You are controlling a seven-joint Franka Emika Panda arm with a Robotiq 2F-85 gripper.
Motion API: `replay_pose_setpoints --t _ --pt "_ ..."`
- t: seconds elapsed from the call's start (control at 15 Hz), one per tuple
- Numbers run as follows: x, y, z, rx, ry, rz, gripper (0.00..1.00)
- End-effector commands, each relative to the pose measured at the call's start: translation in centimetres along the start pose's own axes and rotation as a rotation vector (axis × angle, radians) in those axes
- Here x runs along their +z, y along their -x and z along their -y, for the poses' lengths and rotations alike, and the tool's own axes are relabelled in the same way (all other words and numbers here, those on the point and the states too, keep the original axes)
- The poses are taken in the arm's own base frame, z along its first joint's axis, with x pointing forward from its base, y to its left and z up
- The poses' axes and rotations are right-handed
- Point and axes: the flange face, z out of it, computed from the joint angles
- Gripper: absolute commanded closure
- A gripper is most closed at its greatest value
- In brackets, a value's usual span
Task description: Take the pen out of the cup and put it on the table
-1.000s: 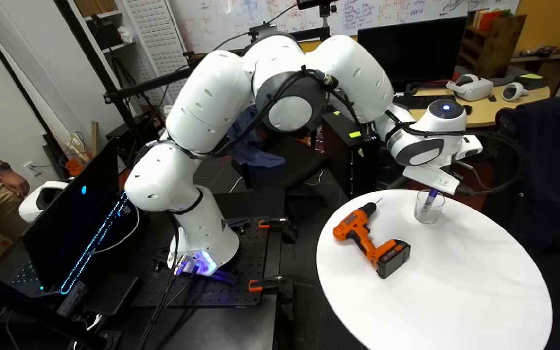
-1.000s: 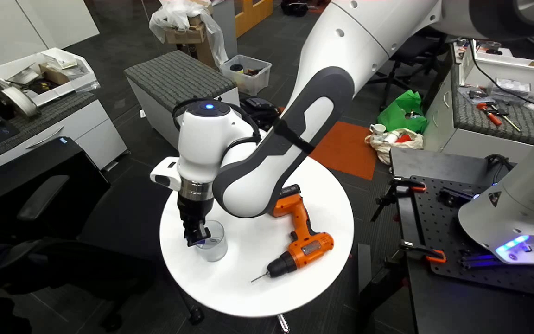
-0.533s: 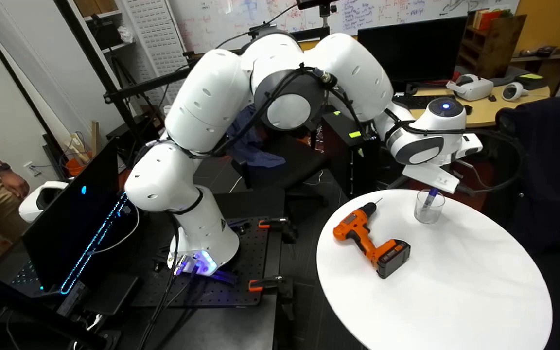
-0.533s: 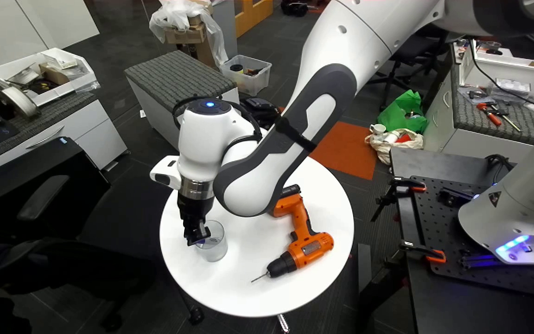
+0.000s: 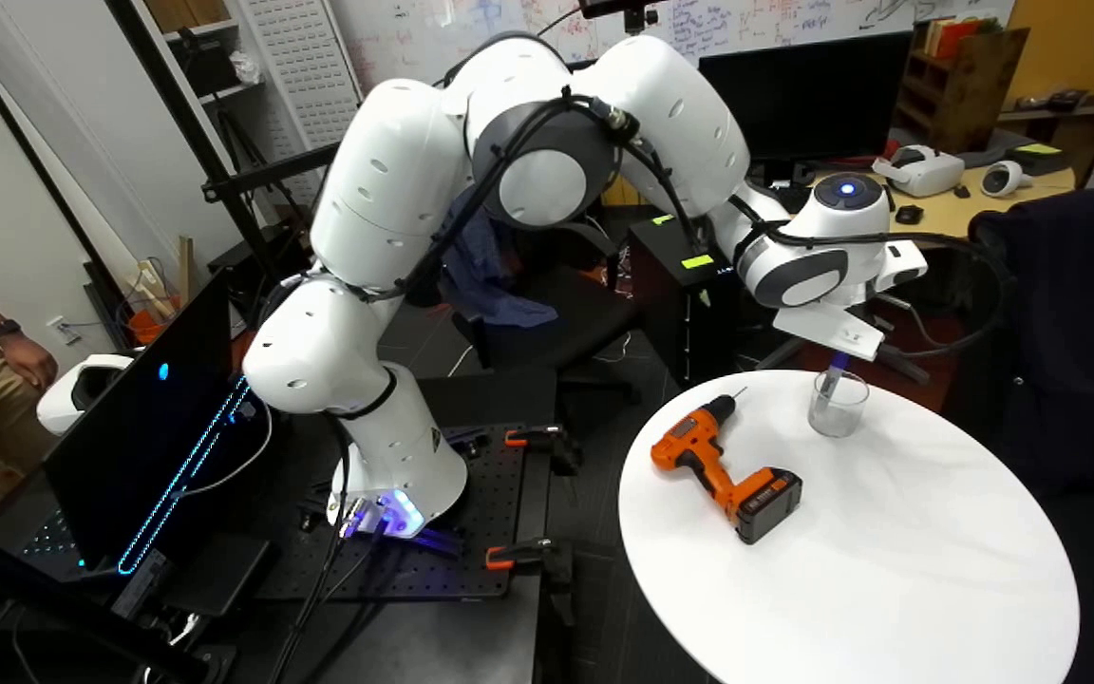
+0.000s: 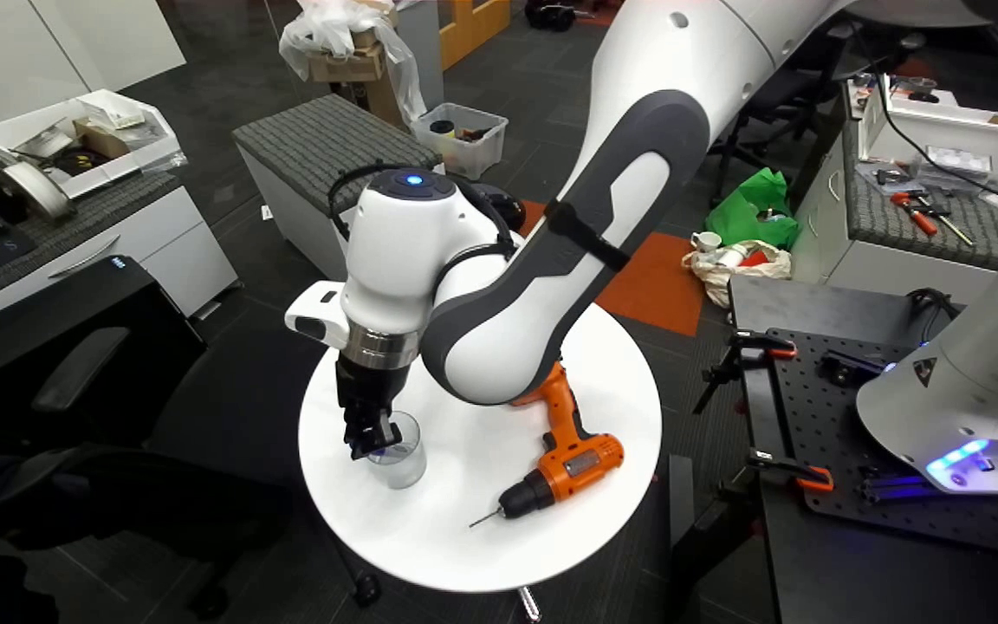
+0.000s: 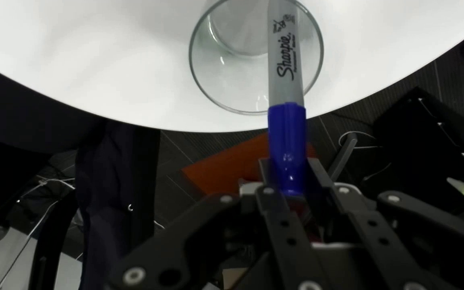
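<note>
The pen is a grey marker with a blue cap. My gripper is shut on the capped end, one finger on each side. The pen hangs tilted, its lower part still within the clear cup and its blue cap above the rim. In the wrist view the pen crosses the cup's rim and its far end is out of frame. The cup stands upright near the edge of the round white table. In an exterior view the gripper is just over the cup.
An orange-and-black drill lies on the table beside the cup; it also shows in an exterior view, partly behind the arm. A dark chair stands close to the table edge by the cup.
The arm has risen and drawn back slightly toward its base. The pen has risen a little with the gripper and leans to the cup's side. The cup and drill have not moved.
</note>
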Motion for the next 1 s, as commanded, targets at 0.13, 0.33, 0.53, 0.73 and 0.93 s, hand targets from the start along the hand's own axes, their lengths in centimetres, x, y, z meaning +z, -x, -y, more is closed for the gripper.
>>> replay_pose_setpoints --t 0.13,0.33,0.53,0.73,0.93 --pt "-3.7 0.9 2.1 0.021 0.067 -0.050 0.94" --pt "-5.2 1.3 2.8 0.018 0.112 -0.085 0.94" --pt "-6.8 1.8 2.9 0.021 0.162 -0.120 0.94" --pt "-8.6 2.2 2.3 0.033 0.219 -0.154 0.94" --pt "-10.2 2.5 1.4 0.055 0.271 -0.178 0.94"
